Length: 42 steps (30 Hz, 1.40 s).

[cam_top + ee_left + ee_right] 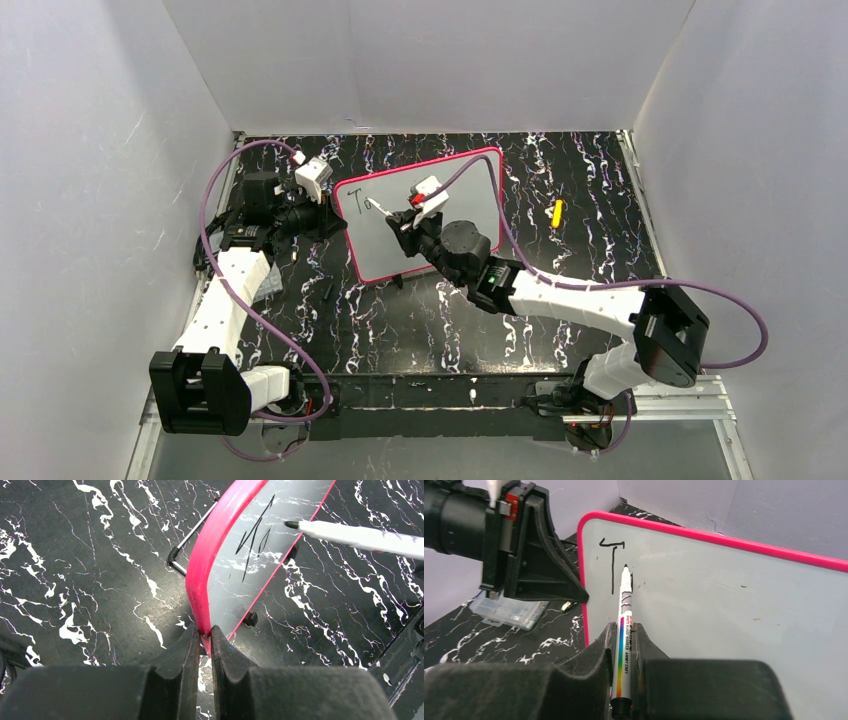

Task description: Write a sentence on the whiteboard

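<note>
Clamping a marker (625, 592), right hand (624, 628) holds its tip at the whiteboard (734, 605).

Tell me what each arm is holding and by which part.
Left gripper: jaws pinch the whiteboard by its pink left frame edge. Right gripper: jaws clamp a marker around its rear barrel, tip toward the board.

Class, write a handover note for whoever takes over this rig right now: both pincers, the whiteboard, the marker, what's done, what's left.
Left pincer: shut on the whiteboard's pink frame, steadying it.
Right pincer: shut on the marker, tip at the board.
Done: the sentence has only a "T" and the start of a next letter.
Left: all the rest of it.
</note>
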{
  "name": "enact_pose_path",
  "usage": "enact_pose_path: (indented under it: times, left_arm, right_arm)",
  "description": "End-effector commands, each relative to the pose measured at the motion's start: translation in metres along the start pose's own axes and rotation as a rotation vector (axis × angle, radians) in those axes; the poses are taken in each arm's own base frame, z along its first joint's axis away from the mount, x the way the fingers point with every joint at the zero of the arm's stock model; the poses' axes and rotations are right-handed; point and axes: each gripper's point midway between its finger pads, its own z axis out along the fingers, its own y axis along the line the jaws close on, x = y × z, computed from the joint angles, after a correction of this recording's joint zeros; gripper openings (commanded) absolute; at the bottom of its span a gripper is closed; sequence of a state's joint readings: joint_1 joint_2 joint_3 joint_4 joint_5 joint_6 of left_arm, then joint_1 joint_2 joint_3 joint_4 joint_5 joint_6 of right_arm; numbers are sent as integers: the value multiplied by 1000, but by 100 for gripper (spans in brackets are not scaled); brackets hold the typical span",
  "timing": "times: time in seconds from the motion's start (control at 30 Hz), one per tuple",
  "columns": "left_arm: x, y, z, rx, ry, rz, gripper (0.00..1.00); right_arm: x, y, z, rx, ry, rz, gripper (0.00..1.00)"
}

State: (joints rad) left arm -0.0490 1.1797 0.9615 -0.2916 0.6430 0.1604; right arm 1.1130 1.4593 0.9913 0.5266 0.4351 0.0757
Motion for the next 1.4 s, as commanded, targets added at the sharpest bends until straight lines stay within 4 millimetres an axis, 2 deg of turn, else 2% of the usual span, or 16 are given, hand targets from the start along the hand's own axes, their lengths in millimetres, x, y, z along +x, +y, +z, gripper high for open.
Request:
enact_pose_path:
  times: [0.0, 0.2, 0.5, 1.13, 1.23, 1.37]
  left_arm:
    - [6, -8, -5, 12, 18, 8, 0]
    - [7, -8, -6, 12, 18, 7, 0]
    - [7, -8, -6, 13, 18, 7, 0]
    - [8, -8, -5, 15, 22, 6, 0]
    - [8, -7, -5, 14, 23, 7, 0]
    - [8, -8, -4, 15, 24, 7, 0]
  right_arm:
    - [-48, 1, -17, -32, -133, 65, 1]
    - [-30, -17, -21, 50, -88, 47, 1]
    - [-19, -21, -13, 55, -70, 45, 1]
    - [-12, -23, 1, 29, -55, 48, 1]
    - [-6, -22, 0, 22, -39, 48, 1]
    - [13, -22, -3, 12, 7, 48, 1]
